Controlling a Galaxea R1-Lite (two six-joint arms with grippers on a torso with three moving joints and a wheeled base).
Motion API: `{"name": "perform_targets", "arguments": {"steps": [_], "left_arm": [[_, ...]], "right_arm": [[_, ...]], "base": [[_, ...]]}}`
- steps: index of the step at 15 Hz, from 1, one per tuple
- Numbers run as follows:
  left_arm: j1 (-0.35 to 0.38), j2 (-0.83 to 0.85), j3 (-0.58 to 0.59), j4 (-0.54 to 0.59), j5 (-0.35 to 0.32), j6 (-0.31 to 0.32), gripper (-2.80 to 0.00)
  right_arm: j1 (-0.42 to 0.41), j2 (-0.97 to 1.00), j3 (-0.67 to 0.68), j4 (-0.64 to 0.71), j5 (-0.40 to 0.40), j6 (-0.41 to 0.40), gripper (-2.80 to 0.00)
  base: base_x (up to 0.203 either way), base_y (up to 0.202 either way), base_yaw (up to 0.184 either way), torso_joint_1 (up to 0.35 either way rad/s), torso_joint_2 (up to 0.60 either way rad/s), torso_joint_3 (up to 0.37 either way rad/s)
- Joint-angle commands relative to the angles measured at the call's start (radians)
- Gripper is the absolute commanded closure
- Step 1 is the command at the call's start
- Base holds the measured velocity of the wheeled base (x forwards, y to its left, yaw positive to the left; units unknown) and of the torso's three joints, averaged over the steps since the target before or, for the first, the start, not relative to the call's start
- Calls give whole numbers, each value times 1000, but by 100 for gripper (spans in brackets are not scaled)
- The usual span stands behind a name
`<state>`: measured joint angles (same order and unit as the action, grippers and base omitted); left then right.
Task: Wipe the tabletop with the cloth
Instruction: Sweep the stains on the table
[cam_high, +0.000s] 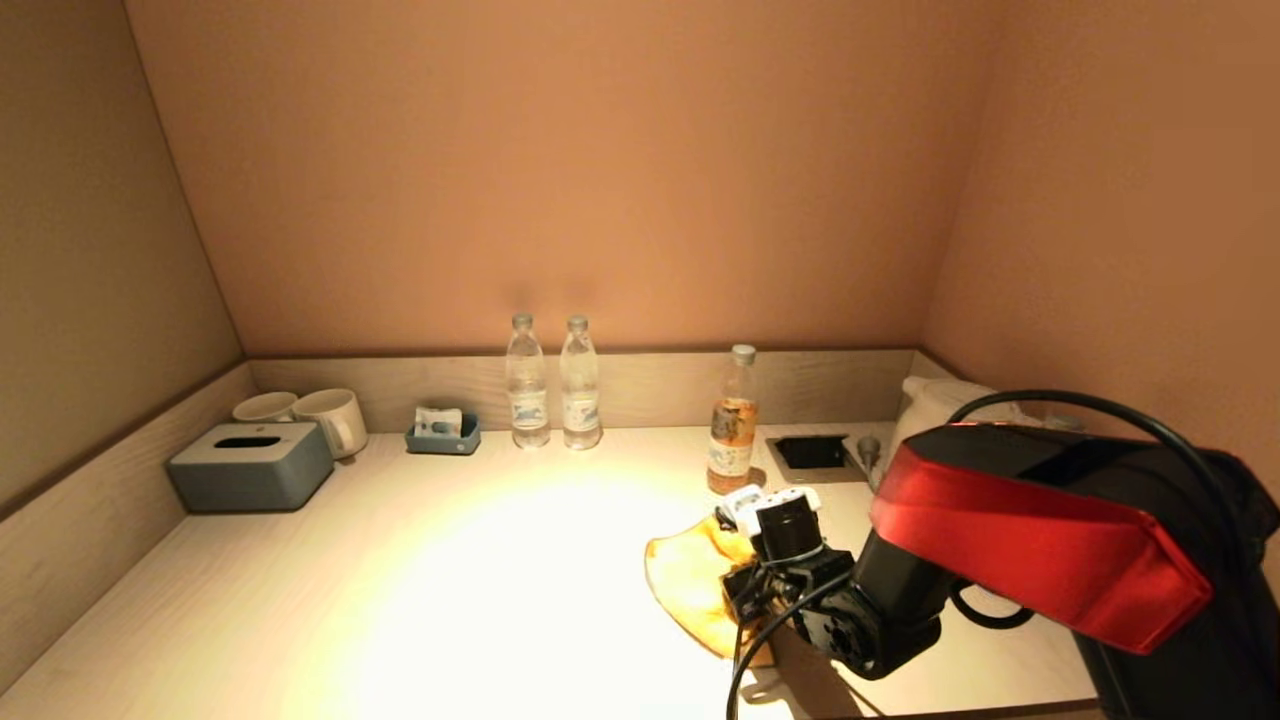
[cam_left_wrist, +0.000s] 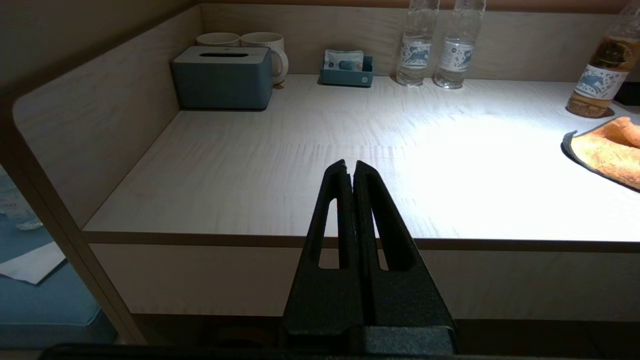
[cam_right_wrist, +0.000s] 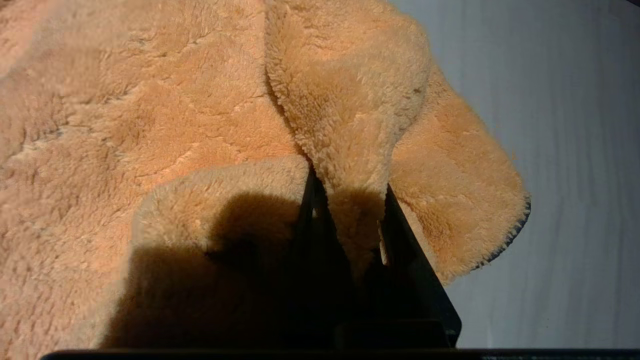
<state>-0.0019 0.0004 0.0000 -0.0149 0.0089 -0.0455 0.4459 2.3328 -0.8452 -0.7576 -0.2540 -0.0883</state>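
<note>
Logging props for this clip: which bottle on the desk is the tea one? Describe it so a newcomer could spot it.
Start at the pale wooden tabletop and follow its back ledge toward the robot's right. Past the two clear plastic water bottles standing side by side, the amber tea bottle stands alone behind the orange fleece cloth. Only it holds brownish liquid.

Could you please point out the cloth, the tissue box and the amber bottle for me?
cloth (cam_right_wrist: 150, 125), right wrist view, fleecy upper surface.
tissue box (cam_high: 250, 470), head view, front wall.
amber bottle (cam_high: 732, 435), head view, labelled body.
</note>
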Motion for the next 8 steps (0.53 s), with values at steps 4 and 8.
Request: {"name": "perform_targets", "arguments": {"steps": [4,8], "left_arm": [[0,0,0,0,0,0,0],[0,0,0,0,0,0,0]], "right_arm": [[97,17,30,-167,4,-2,0],[211,89,-119,-155,1,-14,0]], "base": [[0,0,0,0,0,0],[0,0,0,0,0,0]]}}
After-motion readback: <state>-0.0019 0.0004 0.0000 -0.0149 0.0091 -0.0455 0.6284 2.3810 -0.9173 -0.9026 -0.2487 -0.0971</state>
